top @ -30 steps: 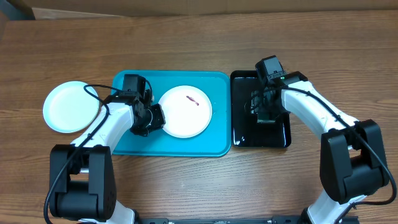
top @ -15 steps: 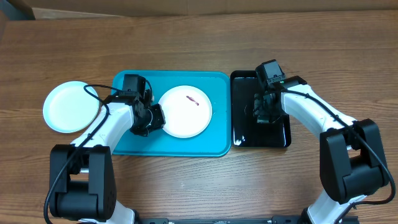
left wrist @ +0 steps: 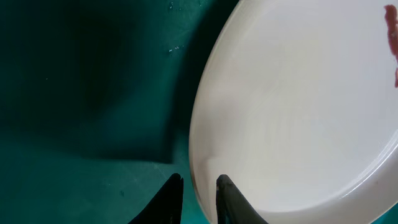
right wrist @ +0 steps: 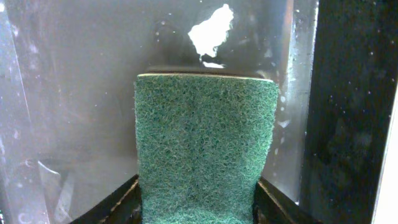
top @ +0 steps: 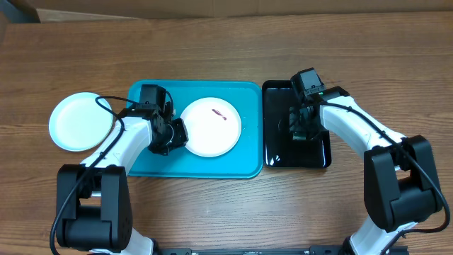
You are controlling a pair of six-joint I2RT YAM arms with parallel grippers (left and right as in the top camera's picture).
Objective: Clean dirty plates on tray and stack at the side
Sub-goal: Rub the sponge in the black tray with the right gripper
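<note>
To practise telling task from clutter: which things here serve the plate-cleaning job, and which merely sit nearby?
Job: smeared white round plastic plate; large teal rectangular plastic tray; pale round plastic plate left of it; green scouring sponge; glossy black tray; left gripper; right gripper.
Lying about: tan cardboard strip at the far edge; wooden table.

Your right gripper (right wrist: 199,208) has its two black fingers (right wrist: 118,202) pressed against the sides of a green sponge (right wrist: 205,149), which narrows slightly where they pinch it. Under it you see a glossy black tray (right wrist: 74,93) speckled with droplets (right wrist: 283,124). A bright white patch (right wrist: 211,31) sits just beyond the sponge's far edge.
</note>
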